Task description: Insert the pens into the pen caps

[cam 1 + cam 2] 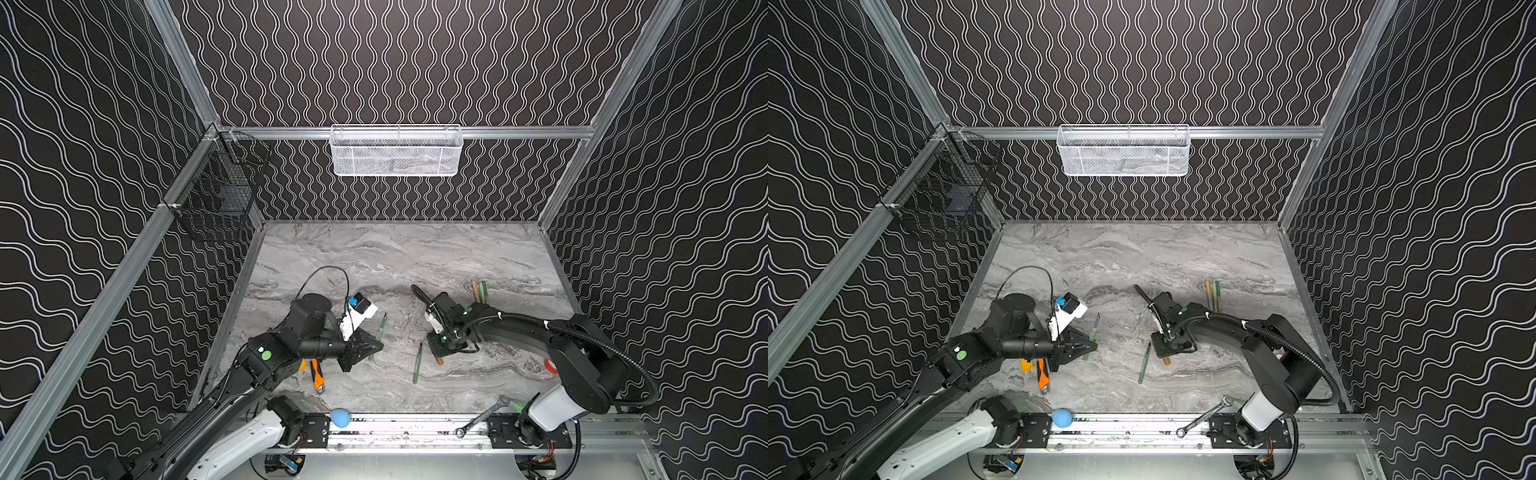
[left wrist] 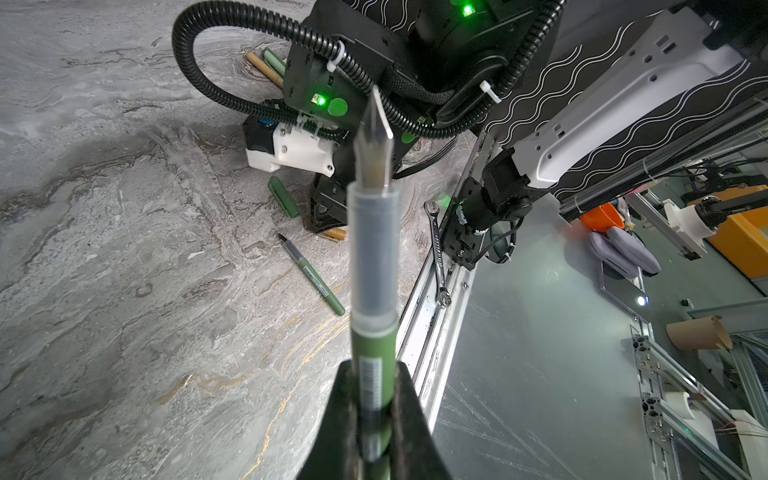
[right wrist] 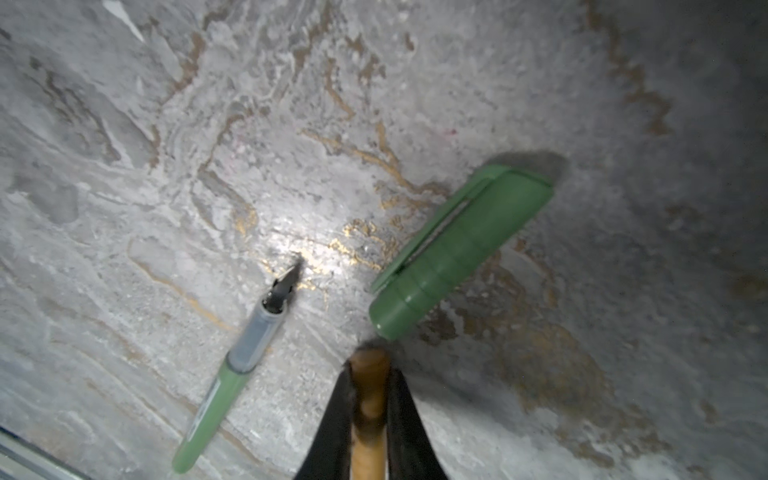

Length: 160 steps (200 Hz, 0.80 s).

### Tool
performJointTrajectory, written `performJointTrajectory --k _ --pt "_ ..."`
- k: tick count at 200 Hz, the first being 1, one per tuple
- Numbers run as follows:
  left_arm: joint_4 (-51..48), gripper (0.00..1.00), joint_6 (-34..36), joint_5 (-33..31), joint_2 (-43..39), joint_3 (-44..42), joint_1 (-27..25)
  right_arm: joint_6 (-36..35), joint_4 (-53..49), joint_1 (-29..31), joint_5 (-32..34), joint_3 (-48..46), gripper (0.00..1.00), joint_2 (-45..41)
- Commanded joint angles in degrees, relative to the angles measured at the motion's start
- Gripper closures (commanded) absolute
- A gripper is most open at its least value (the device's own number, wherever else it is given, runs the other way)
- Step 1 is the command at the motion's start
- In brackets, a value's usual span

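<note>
My left gripper (image 2: 370,376) (image 1: 371,348) is shut on the barrel of an uncapped green pen (image 2: 372,266) (image 1: 380,331), whose nib points away from the wrist. Low over the table, my right gripper (image 3: 369,374) (image 1: 438,354) is shut on a tan-orange pen cap (image 3: 368,399) (image 2: 335,233). A green pen cap (image 3: 457,249) (image 2: 284,197) lies just beyond its fingertips. Another uncapped green pen (image 1: 417,362) (image 1: 1144,362) (image 3: 232,374) (image 2: 312,275) lies on the marble between the arms. At the back right, a tan and two green pens (image 1: 479,291) (image 1: 1212,293) lie side by side.
An orange-handled utility knife (image 1: 317,372) and a small yellow block (image 1: 302,365) lie under the left arm. A steel wrench (image 1: 482,417) and a blue ball (image 1: 340,418) rest at the front rail. A white basket (image 1: 395,151) and a black wire basket (image 1: 216,195) hang on the walls.
</note>
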Motion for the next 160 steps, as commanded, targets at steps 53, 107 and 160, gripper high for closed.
performJointTrajectory --k 53,107,160 --pt "5.11 1.0 -0.95 2.59 1.8 -0.75 0.22 1.47 -2.06 -0.09 1.02 1.61 0.88 -6.73" --pt "22.51 1.0 -12.66 9.29 4.81 -7.51 -0.82 3.43 10.08 -0.62 2.1 1.65 0.88 -19.94" --pt "31.38 1.0 -15.93 9.74 6.97 -11.42 -2.65 4.36 34.68 -0.64 -1.65 -1.88 0.89 -28.57"
